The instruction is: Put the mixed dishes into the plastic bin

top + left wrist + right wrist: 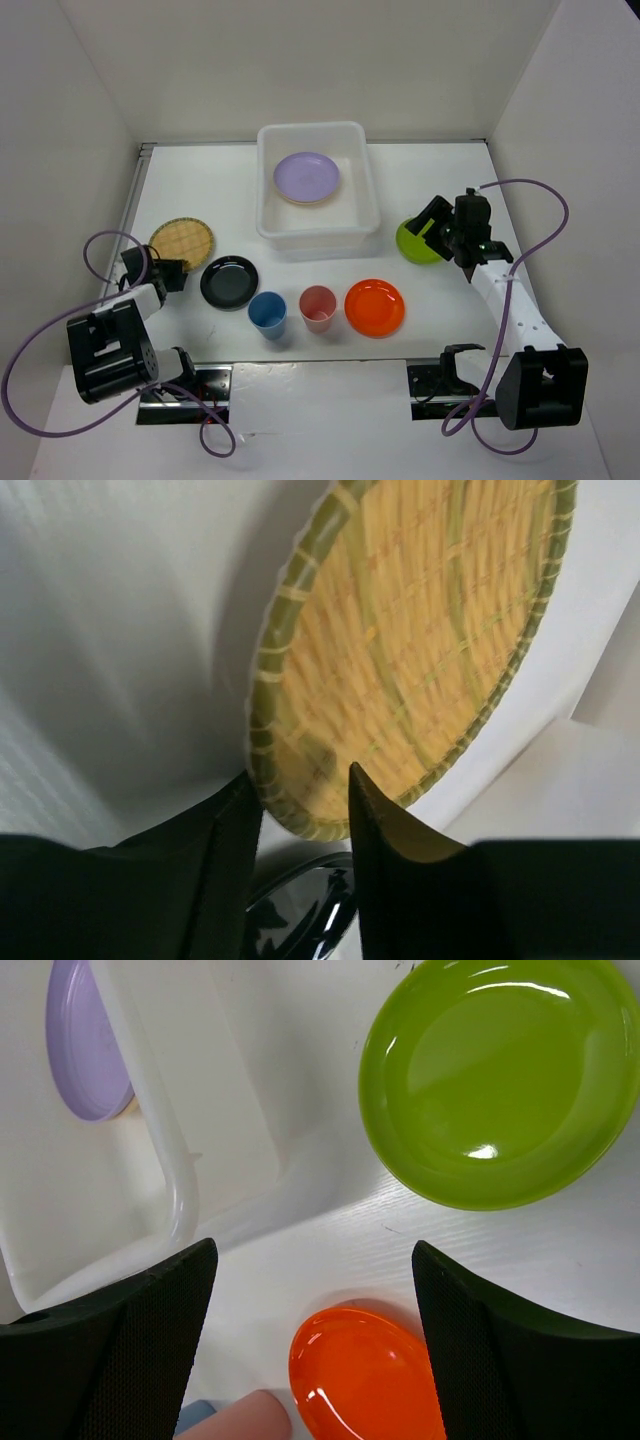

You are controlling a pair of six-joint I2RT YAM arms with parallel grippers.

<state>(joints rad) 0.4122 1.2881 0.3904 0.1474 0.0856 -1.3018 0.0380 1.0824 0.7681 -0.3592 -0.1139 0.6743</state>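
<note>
My left gripper is narrow, with the rim of the round tan woven plate between its fingers at the bottom of the frame; I cannot tell whether it pinches. My right gripper gapes wide and empty over the white worktop, right by the glossy lime green round plate. The white translucent plastic bin sits upper centre, with a lilac round plate inside.
</note>
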